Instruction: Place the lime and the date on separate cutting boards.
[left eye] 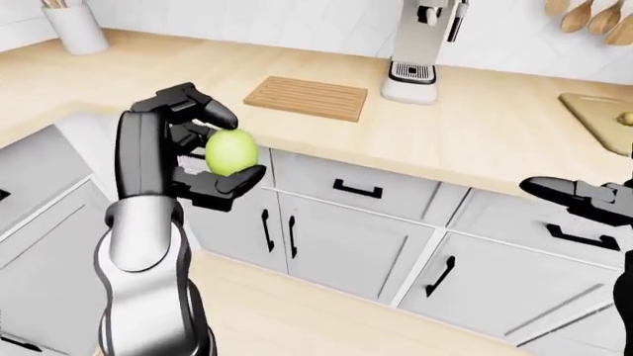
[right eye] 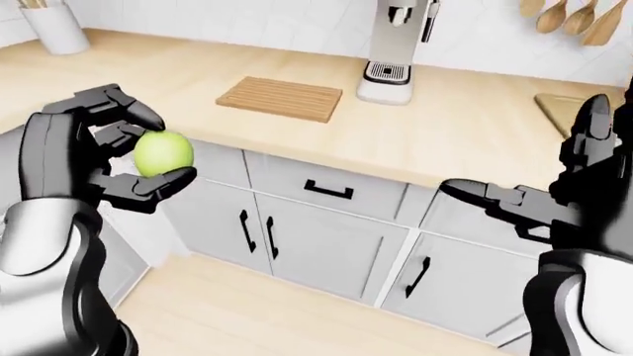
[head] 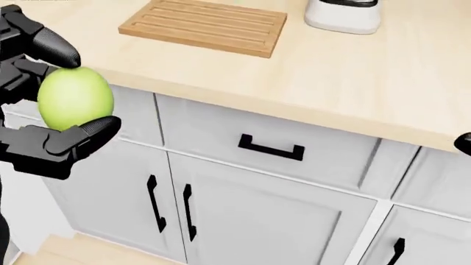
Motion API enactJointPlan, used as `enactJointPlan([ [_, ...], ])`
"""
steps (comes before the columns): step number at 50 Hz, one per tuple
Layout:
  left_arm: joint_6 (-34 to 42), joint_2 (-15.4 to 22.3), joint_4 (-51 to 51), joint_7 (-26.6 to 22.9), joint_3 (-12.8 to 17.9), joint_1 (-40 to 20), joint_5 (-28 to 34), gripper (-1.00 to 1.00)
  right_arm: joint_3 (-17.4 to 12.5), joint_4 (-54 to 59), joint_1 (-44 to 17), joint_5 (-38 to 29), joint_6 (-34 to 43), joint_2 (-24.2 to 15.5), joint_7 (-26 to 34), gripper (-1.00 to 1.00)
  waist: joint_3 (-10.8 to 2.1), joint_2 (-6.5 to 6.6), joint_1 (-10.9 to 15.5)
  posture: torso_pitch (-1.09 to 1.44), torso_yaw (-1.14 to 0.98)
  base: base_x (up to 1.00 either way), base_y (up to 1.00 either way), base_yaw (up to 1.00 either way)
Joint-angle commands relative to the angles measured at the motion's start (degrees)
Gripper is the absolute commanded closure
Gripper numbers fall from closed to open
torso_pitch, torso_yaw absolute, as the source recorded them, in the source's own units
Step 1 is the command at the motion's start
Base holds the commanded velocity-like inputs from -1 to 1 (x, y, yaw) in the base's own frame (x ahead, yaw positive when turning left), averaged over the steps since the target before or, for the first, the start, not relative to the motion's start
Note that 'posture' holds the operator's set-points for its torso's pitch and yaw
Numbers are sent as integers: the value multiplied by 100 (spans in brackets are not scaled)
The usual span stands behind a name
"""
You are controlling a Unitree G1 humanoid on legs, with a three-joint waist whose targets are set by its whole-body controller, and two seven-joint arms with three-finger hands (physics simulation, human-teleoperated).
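Observation:
My left hand (head: pixel 55 94) is shut on the green lime (head: pixel 74 98), held up at the left of the head view, short of the counter edge. A slatted wooden cutting board (left eye: pixel 306 97) lies on the counter up and to the right of it. A second cutting board (left eye: pixel 602 119) shows at the right edge of the left-eye view, with a small date (left eye: pixel 626 118) on it. My right hand (right eye: pixel 554 194) hangs open at the right, in front of the drawers, holding nothing.
A white coffee machine (left eye: pixel 419 49) stands on the counter right of the slatted board. A utensil jar (left eye: pixel 75 27) sits at the top left, wooden spoons (left eye: pixel 584 16) hang top right. Grey cabinet doors with black handles (head: pixel 271 148) run below the counter.

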Motion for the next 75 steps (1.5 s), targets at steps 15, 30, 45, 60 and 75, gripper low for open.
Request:
enactJointPlan([
  [15, -407, -55, 125, 223, 16, -69, -252, 100, -53, -28, 168, -9, -489, 84, 57, -100, -199, 449, -217, 0, 0, 22, 51, 0],
  [30, -390, -45, 49, 326, -59, -3, -325, 100, 141, 178, 449, -237, -695, 406, 516, -100, -127, 232, -90, 0, 0, 3, -4, -53],
  [45, -288, -15, 26, 190, -74, -127, -217, 100, 187, 118, 368, -287, -694, 426, 546, -100, -150, -41, -280, 0, 0, 0, -27, -27],
  [60, -335, -52, -14, 175, -66, -68, -227, 100, -78, 136, 438, -115, -836, 362, 469, -100, 30, 739, -175, 0, 0, 18, -8, 0],
  [75, -233, -13, -68, 149, -87, -158, -209, 100, -201, 100, 502, 122, -856, 263, 368, -100, -109, 124, 7, 0, 0, 55, -12, -27],
])
